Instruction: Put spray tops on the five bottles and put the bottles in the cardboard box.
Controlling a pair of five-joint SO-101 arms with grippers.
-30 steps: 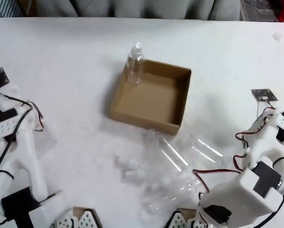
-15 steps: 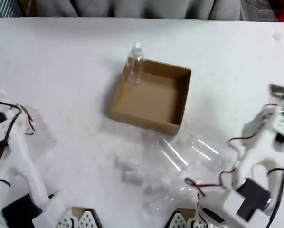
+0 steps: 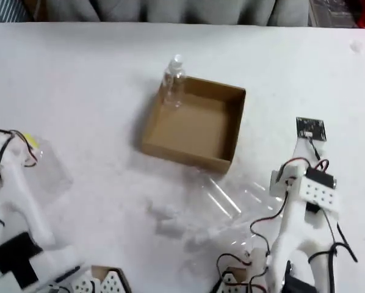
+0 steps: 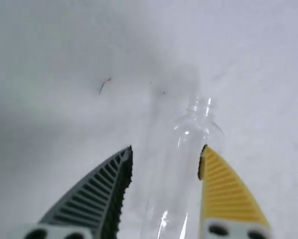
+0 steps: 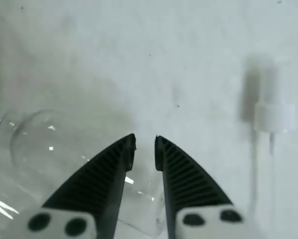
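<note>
— What do we get from above?

— We see the cardboard box (image 3: 188, 152) in the middle of the frame on the white table (image 3: 79, 73). A capped bottle (image 3: 173, 79) stands upright at the box's upper left corner; we cannot tell whether it is inside or just behind. Below the box, right of centre, clear bottles (image 3: 231, 195) lie on their sides, with loose spray tops (image 3: 164, 215) just left of them. The left arm (image 3: 11, 195) is at the left edge, the right arm (image 3: 304, 201) at the lower right.

— And our left wrist?

— The left gripper (image 4: 166, 147) is spread wide, with one finger on each side of a topless bottle (image 4: 189, 134) lying on the table. We cannot tell whether they touch it.

— The right wrist?

— The right gripper (image 5: 145, 137) is barely parted and grasps nothing. A lying bottle (image 5: 44, 144) lies partly under its fingers, and a white spray top (image 5: 273, 117) lies well apart.
</note>
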